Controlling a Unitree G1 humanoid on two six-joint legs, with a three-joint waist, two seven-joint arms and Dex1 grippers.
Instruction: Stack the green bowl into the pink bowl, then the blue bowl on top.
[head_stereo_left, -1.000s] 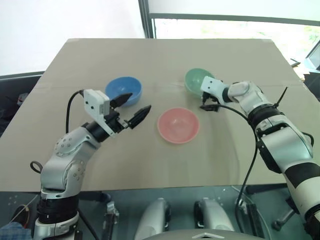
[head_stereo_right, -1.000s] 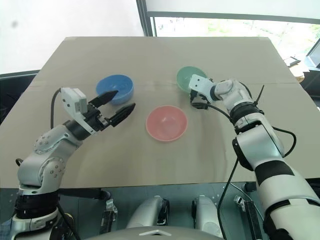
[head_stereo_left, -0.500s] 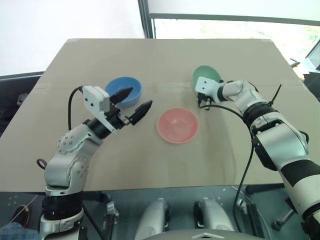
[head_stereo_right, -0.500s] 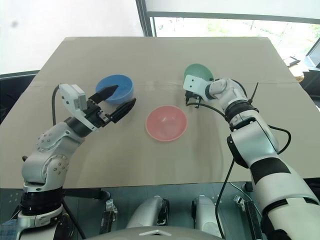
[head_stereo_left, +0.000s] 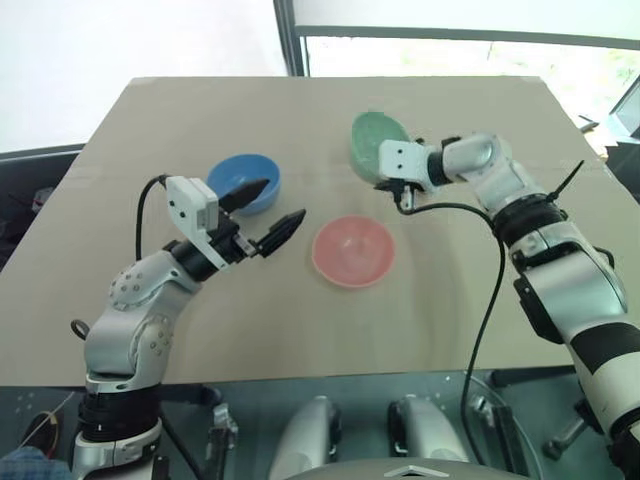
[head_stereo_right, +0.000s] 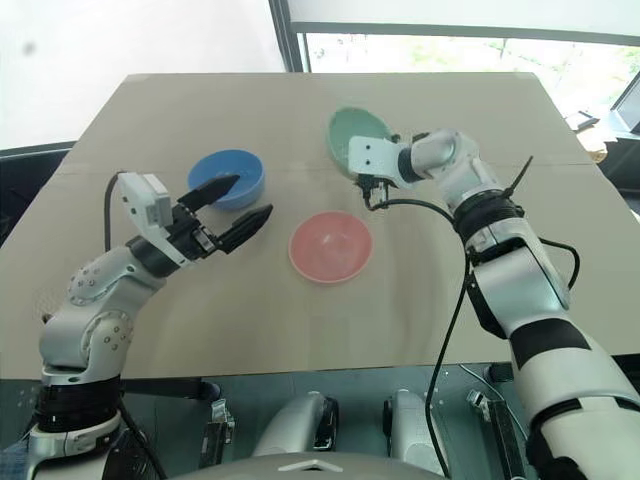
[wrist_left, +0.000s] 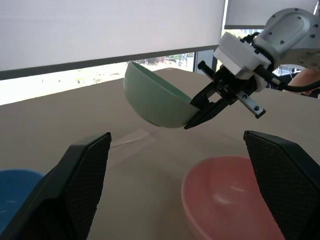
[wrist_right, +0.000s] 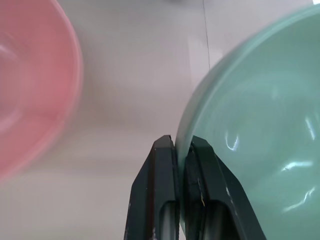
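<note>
My right gripper (head_stereo_left: 392, 186) is shut on the rim of the green bowl (head_stereo_left: 372, 144), which hangs tilted in the air above the table, behind the pink bowl (head_stereo_left: 352, 251). The right wrist view shows both fingers pinching the green bowl's rim (wrist_right: 187, 135), with the pink bowl (wrist_right: 35, 85) off to one side. The pink bowl sits upright at the table's middle. At the left the blue bowl (head_stereo_left: 246, 181) rests on the table. My left gripper (head_stereo_left: 272, 212) hovers open just in front of the blue bowl, holding nothing.
The brown table (head_stereo_left: 450, 300) has open surface at its front and far side. A black cable (head_stereo_left: 480, 300) hangs from my right arm over the table's right part. A window frame (head_stereo_left: 290, 40) rises behind the far edge.
My right gripper has shut on the green bowl's rim and lifted it off the table, carrying it up and to the left while tilting it. The left gripper has stayed in place.
</note>
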